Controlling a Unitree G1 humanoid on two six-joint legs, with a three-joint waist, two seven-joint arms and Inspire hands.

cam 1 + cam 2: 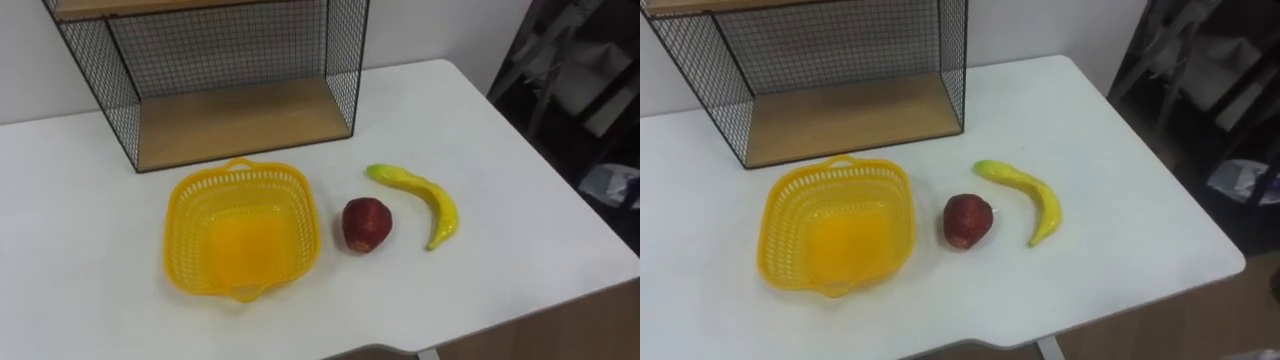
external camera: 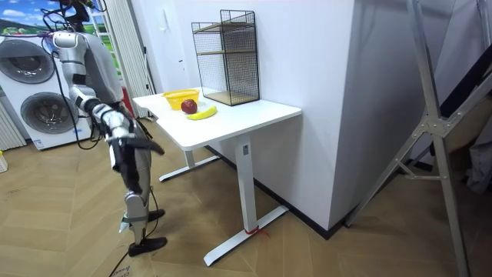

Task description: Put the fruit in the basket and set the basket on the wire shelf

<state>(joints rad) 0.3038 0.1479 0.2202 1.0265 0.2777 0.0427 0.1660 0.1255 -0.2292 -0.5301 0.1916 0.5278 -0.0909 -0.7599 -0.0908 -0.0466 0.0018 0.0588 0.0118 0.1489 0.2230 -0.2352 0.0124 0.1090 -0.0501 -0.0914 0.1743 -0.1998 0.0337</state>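
Observation:
An empty yellow basket sits on the white table, just in front of the wire shelf with its wooden board. To the basket's right lies a red apple, and further right a yellow banana with a green tip. In the room view I stand at the table's end on the room view's left, facing the basket. My right hand is about level with the tabletop and short of the fruit.
The table's right edge and near edge run close to the banana. Dark clutter stands beyond the right edge. Washing machines are behind me, and a metal stand is at the room view's right.

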